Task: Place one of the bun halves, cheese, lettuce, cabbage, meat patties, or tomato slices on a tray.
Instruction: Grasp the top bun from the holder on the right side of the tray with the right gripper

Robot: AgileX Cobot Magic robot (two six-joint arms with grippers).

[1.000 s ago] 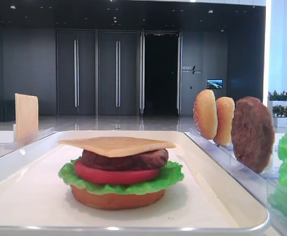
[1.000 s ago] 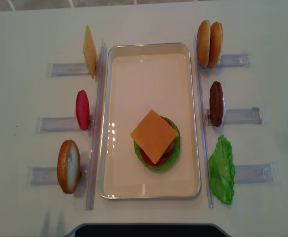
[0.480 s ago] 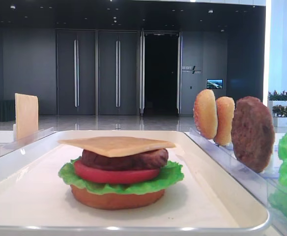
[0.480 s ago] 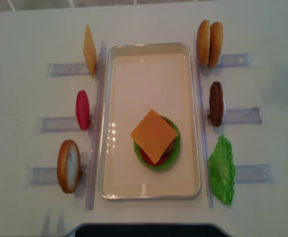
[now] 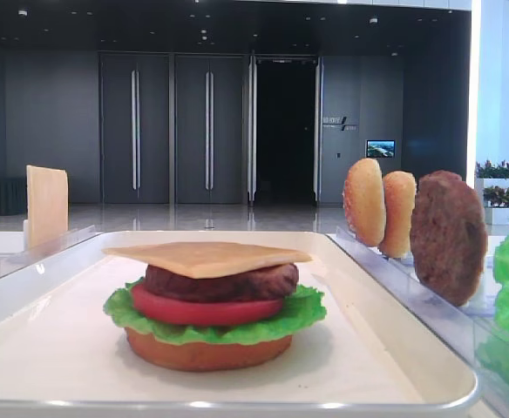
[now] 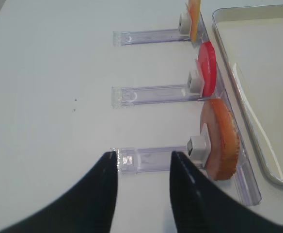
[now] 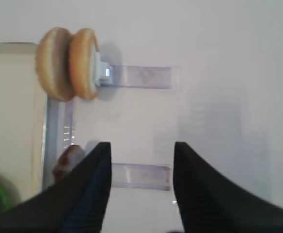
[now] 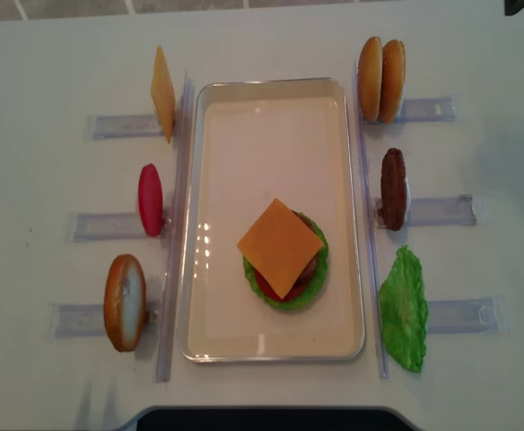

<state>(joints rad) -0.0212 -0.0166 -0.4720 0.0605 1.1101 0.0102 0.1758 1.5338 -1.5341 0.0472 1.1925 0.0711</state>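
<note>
On the left of the white table (image 8: pixel 47 54) three clear plastic racks (image 8: pixel 118 126) each hold one piece on edge: a spare cheese slice (image 8: pixel 162 93) at the far end, a red tomato slice (image 8: pixel 150 199) in the middle, and a brown bun half (image 8: pixel 125 302) nearest the camera. The left gripper (image 6: pixel 144 167) hovers over the outer end of the near rack, its two dark fingers (image 6: pixel 99 194) parted with only table and rack showing between them; it holds nothing.

The white tray (image 8: pixel 271 346) lies between the two rows of racks. In its near half stands a stack: bottom bun (image 5: pixel 206 353), lettuce leaf (image 5: pixel 302 309), tomato (image 5: pixel 204 311), meat patty (image 5: pixel 224 283) and, on top, a square cheese slice (image 8: pixel 279 248) turned corner-on to the tray's sides. The far half of the tray is bare.

To the right, two golden bun tops (image 8: pixel 380 79) stand together on edge in the far rack, a spare meat patty (image 8: pixel 393 189) stands in the middle rack, and a green lettuce leaf (image 8: pixel 404 310) leans at the near one. The right gripper (image 7: pixel 141 162) hangs above the table just outside the tray, with the bun tops ahead of it and the patty beside its left finger; its fingers (image 7: pixel 95 189) are apart and empty, touching nothing
</note>
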